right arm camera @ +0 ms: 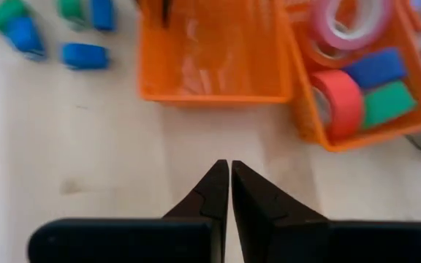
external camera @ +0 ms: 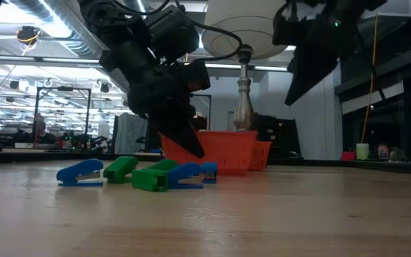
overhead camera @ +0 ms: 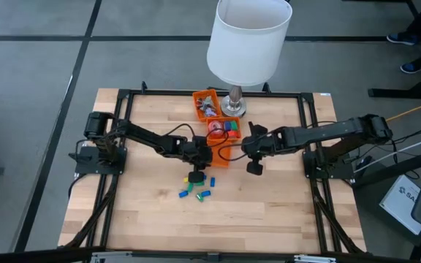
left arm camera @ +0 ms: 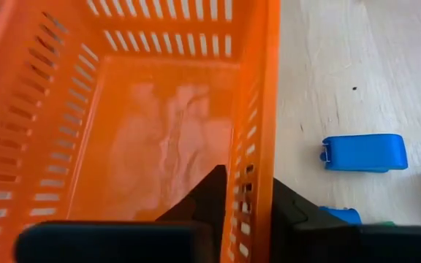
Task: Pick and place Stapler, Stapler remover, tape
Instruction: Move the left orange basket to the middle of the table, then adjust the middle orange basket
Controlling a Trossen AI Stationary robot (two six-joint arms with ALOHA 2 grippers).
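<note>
Several small blue and green staplers [overhead camera: 196,188] [external camera: 84,173] lie loose on the wooden table, near its middle. Beside them stands an empty orange basket [overhead camera: 219,156] [right arm camera: 210,51], with my left gripper [overhead camera: 202,156] [external camera: 185,139] shut on its wall. Behind it, a second orange basket [overhead camera: 224,130] holds rolls of tape [right arm camera: 360,84] in pink, red, blue and green. My right gripper [overhead camera: 254,166] [right arm camera: 229,183] hangs shut above bare table, right of the empty basket, holding nothing. My left gripper pinches the empty basket's near wall [left arm camera: 258,168] at its left end. One finger [left arm camera: 209,191] is inside the basket and one [left arm camera: 292,210] outside. The fingers slant down from the table's left, along the wall. The basket's bottom appears to rest on the table.
A third orange basket [overhead camera: 205,104] with small items stands at the far side, next to a lamp [overhead camera: 247,44] with a white shade and a metal foot [overhead camera: 232,107]. Bare wood spreads toward the near edge and both sides.
</note>
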